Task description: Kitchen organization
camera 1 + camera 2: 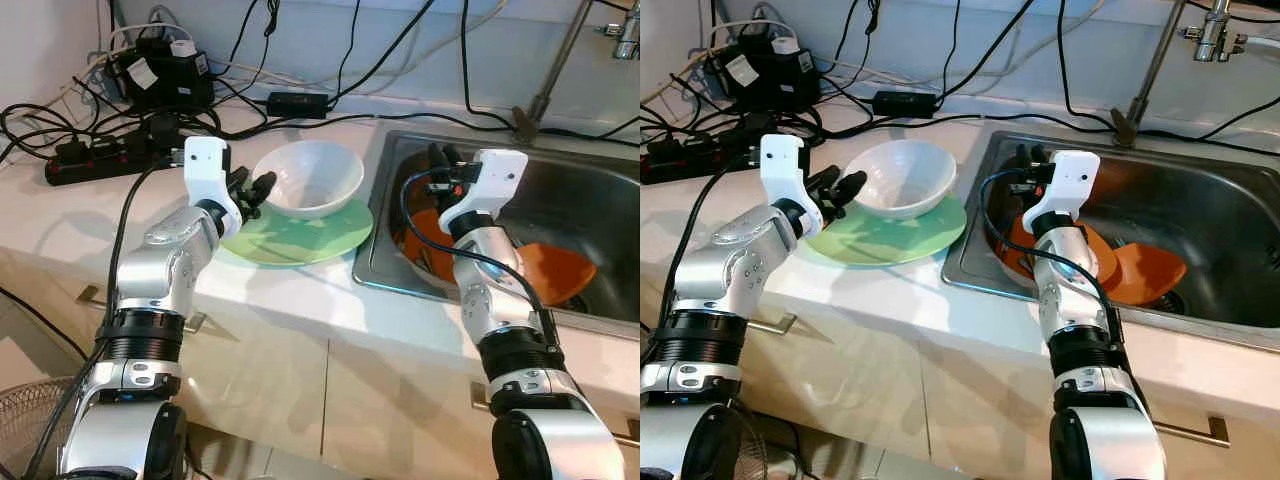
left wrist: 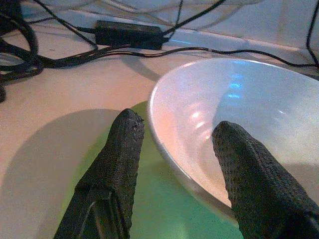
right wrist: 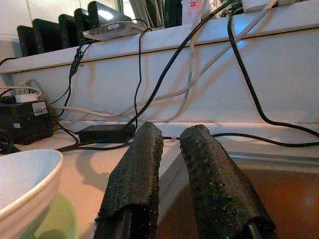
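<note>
Nearest the camera, two silver arms are raised over the edge of a pale counter (image 1: 90, 250). The left gripper (image 1: 252, 190) is held at the left rim of a white bowl (image 1: 310, 176), fingers spread apart with the rim sitting between them: in the left wrist view one finger (image 2: 117, 164) is seen outside over the green plate (image 1: 300, 240) and the other inside the bowl. Whether the rim is actually touched can't be made out.

The bowl is sat upright on the green plate, mouth tipped a little toward the sink, just left of it. It's round, so no real long axis.

The right gripper (image 3: 174, 174) is poised over the steel sink (image 1: 600, 200), its fingers drawn nearly together with only a thin gap, nothing gripped. Orange dishes (image 1: 555, 270) are lying in the basin, partly hidden behind the right arm.

Further back, a black power strip (image 1: 95, 160), an adapter (image 1: 297, 103) and tangled cables are spread along the wall. The tap (image 1: 560, 55) is cut off at the top.
</note>
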Robot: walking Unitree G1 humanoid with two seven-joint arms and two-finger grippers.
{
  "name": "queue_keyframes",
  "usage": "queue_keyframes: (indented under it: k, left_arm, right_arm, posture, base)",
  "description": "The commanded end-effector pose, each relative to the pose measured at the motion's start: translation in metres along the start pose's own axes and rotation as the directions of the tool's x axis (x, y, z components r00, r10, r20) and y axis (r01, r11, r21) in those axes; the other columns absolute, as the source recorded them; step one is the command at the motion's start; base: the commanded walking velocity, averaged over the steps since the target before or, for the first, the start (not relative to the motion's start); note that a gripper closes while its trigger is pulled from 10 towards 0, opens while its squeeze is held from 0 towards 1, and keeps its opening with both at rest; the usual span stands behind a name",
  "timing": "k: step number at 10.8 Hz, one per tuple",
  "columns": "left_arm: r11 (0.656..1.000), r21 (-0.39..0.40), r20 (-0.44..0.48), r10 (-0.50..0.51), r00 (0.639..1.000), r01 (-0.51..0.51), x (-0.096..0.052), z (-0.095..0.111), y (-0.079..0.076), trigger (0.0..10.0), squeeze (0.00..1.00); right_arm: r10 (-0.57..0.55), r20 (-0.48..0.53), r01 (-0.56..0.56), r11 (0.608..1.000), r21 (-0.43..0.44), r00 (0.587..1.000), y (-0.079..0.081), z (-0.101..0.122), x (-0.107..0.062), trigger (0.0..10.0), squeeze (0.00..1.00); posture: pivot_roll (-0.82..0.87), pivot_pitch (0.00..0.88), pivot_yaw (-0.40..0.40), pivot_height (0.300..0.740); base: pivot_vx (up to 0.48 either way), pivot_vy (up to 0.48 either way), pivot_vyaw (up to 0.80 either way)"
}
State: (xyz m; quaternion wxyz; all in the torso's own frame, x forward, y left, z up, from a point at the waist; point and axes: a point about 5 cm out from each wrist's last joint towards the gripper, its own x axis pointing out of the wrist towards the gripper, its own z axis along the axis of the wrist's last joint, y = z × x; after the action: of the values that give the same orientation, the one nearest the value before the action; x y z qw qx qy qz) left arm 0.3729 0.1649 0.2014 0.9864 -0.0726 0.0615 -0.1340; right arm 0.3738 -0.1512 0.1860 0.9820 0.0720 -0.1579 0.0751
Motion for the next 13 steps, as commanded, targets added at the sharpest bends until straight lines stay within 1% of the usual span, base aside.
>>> queue_keyframes:
  k: [1,3,4,6,7,9,11,12,13]
  left_arm:
    - [1.0,-0.005,0.031,0.017,0.999,-0.017,0.0,0.012,0.0,10.0,0.0]
    - [0.997,-0.07,-0.008,0.006,1.0,-0.007,0.0,0.008,0.0,10.0,0.0]
    - [0.994,-0.107,-0.033,-0.028,0.999,0.025,0.0,0.001,-0.004,10.0,0.0]
    - [0.98,-0.167,-0.097,-0.126,0.987,0.109,-0.002,-0.015,-0.022,10.0,0.0]
    - [0.975,-0.186,-0.111,-0.145,0.983,0.123,-0.002,-0.019,-0.025,10.0,0.0]
    - [0.97,-0.213,-0.132,-0.147,0.98,0.117,-0.004,-0.024,-0.029,10.0,0.0]
    - [0.967,-0.223,-0.14,-0.157,0.978,0.123,-0.006,-0.031,-0.035,10.0,0.0]
    - [0.969,-0.217,-0.118,-0.144,0.982,0.116,-0.005,-0.029,-0.034,0.0,0.0]
    - [0.969,-0.221,-0.107,-0.139,0.984,0.113,-0.005,-0.027,-0.033,0.0,0.0]
  right_arm:
    - [0.001,0.018,-0.001,1.0,-0.002,1.0,0.0,0.005,0.001,10.0,0.0]
    - [0.003,0.016,-0.003,1.0,0.0,1.0,0.001,0.005,0.002,10.0,0.0]
    - [0.003,0.016,-0.003,1.0,0.001,1.0,0.001,0.005,0.002,10.0,0.0]
    - [0.005,0.013,-0.005,1.0,0.002,1.0,0.003,0.004,0.001,10.0,0.0]
    - [0.006,0.013,-0.006,1.0,0.003,1.0,0.003,0.004,0.002,10.0,0.0]
    - [0.007,0.015,-0.007,1.0,0.005,1.0,0.004,0.005,0.002,10.0,0.0]
    - [0.009,0.012,-0.009,1.0,0.006,1.0,0.005,0.004,0.002,10.0,0.0]
    - [0.012,0.013,-0.012,1.0,0.007,1.0,0.006,0.004,0.003,10.0,0.0]
    - [0.01,0.012,-0.011,1.0,0.007,1.0,0.005,0.004,0.003,10.0,0.0]
  posture:
    - [0.23,0.0,0.035,0.725]
    - [0.23,0.0,0.037,0.725]
    - [0.23,0.0,0.037,0.725]
    - [0.23,0.0,0.039,0.725]
    - [0.23,0.0,0.04,0.725]
    - [0.23,0.0,0.039,0.725]
    - [0.23,0.0,0.037,0.725]
    - [0.23,0.0,0.036,0.725]
    - [0.23,0.0,0.037,0.725]
  base:
    - [0.0,0.0,0.0]
    - [0.0,0.0,0.0]
    - [0.0,0.0,0.0]
    - [0.0,0.0,0.0]
    - [0.0,0.0,0.0]
    - [0.0,0.0,0.0]
    - [0.0,0.0,0.0]
    - [0.0,0.0,0.0]
    - [0.0,0.0,0.0]
